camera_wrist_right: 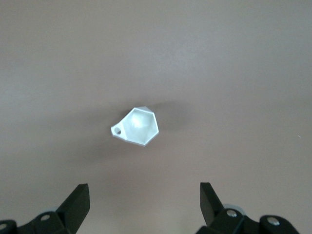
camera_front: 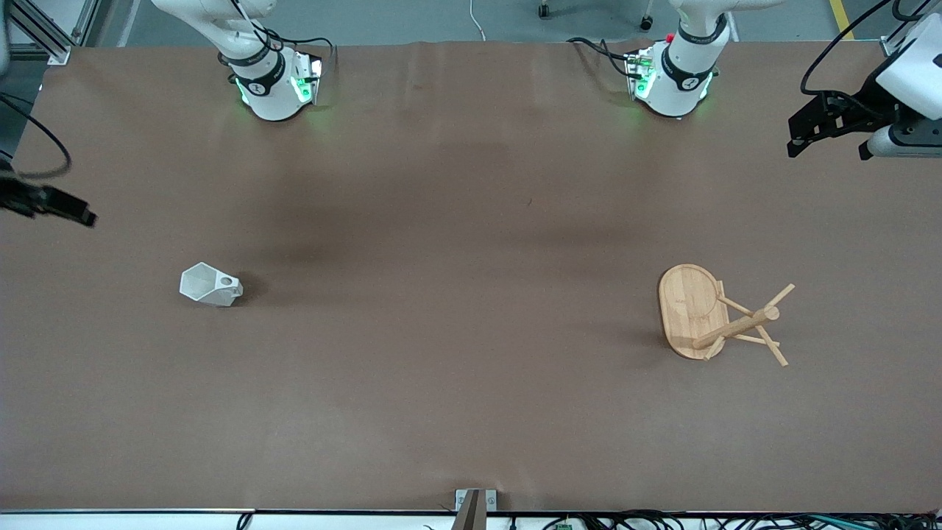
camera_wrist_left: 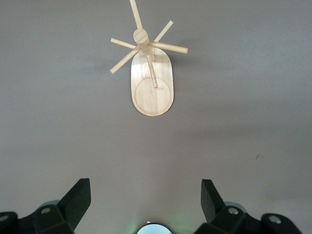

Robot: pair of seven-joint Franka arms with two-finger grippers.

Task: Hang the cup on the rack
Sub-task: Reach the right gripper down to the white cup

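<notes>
1. Left claw (camera_wrist_left: 144, 204) hangs in the air over the left arm's end of the brown bench (camera_front: 456, 397), its two black fingers (camera_wrist_left: 75, 200) spread well apart with nothing between them.
2. Right claw (camera_wrist_right: 144, 204) hangs over the right arm's end of the bench, its black fingers (camera_wrist_right: 78, 202) likewise wide apart and holding nothing.
3. The small white faceted cup (camera_front: 210, 284) with a blocky handle pierced by a round hole stands upright on the bench, toward the right arm's end; the right wrist view looks into its open mouth.
4. The light bamboo rack (camera_front: 717, 315), with an oval flat base, a central post and thin angled pegs, stands on the bench toward the left arm's end, well apart from the cup.
5. Cup and rack lie about equally near to the front camera, with bare bench between them.
6. Neither claw touches the cup or the rack; no peg carries the cup.
</notes>
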